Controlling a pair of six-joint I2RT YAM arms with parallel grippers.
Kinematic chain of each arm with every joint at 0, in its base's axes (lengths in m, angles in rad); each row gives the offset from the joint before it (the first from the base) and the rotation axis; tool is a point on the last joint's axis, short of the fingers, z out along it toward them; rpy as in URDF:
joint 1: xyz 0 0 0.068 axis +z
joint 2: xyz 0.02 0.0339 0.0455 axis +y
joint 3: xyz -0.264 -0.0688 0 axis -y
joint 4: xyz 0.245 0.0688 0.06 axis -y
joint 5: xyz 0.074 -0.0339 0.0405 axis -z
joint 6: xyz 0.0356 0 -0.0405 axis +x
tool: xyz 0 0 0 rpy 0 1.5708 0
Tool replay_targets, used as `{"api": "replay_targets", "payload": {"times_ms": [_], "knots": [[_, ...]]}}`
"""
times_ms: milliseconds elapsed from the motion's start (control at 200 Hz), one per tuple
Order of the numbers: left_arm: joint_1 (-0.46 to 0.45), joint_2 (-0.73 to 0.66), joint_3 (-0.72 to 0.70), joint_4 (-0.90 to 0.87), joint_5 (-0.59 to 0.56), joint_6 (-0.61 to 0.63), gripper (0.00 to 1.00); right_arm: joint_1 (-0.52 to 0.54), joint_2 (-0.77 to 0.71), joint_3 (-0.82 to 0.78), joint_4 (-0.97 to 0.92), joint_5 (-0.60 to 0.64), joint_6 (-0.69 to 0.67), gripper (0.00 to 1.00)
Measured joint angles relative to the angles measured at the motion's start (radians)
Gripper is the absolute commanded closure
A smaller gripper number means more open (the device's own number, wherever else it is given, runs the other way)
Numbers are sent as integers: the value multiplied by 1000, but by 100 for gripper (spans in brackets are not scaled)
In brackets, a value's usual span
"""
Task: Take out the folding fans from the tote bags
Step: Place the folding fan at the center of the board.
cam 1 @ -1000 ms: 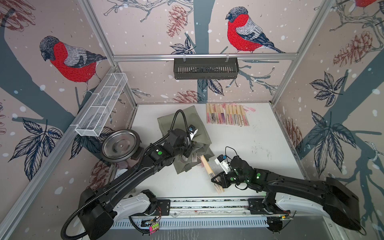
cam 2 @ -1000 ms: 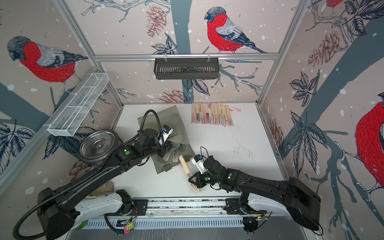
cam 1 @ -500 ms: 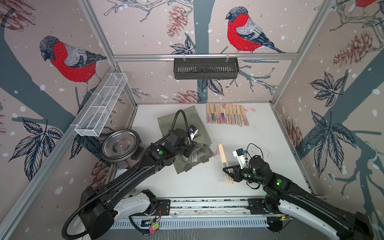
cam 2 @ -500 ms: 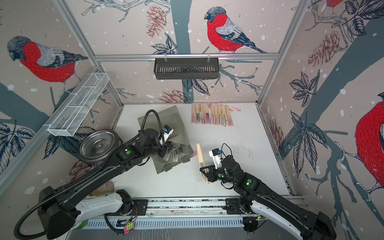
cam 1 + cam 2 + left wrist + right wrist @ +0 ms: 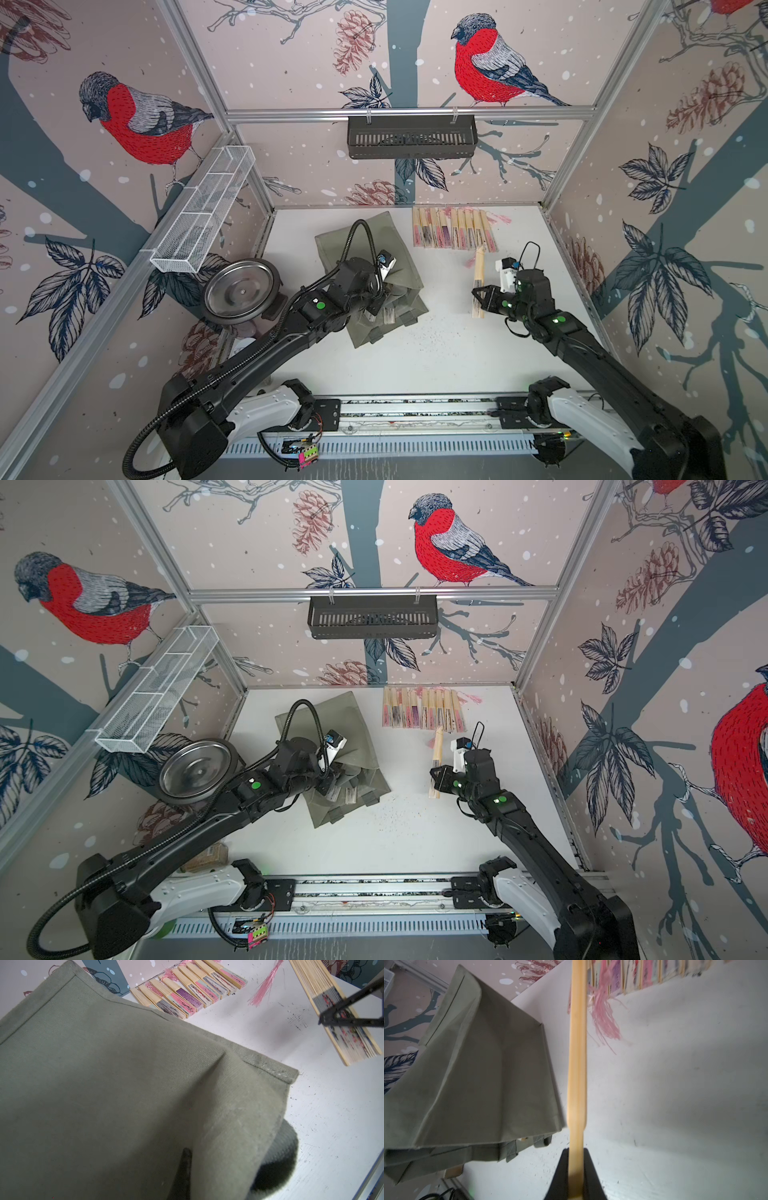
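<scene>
Toward the right half of the bench, the right gripper was clamped on a closed folding fan, its jaws pinching the pale bamboo slats from both sides. The grip sat on the fan's near half, where the patterned fabric showed, so a short stub stuck out toward the near edge. The longer part reached toward the far edge. The right wrist view showed the same hold, with the slats running straight out from between the black fingers. A pink tassel hung at the fan's far tip, and that tip lay just short of the row of folding fans laid side by side along the far edge. In the left wrist view a soft shadow lay on the bench apart from the held fan, so it appeared lifted clear. The tote bag lay left of centre, well apart from the right gripper, with its mouth toward the near edge. The left gripper was closed at that mouth, pinching the upper layer of fabric, which rose like a tent toward it. Pale ends of more fans showed inside the opening, just beside the left gripper.
</scene>
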Motion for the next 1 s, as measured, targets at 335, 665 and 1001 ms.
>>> {"api": "replay_targets", "payload": {"times_ms": [335, 665, 1001], "knots": [[0, -12, 0, -6, -5, 0, 100, -190, 344, 285, 3, 3, -69, 93], [0, -19, 0, -6, -5, -7, 100, -301, 753, 650, -70, 77, -198, 93], [0, -24, 3, -9, 0, -15, 100, -394, 1133, 1043, -228, 122, -313, 93]]}}
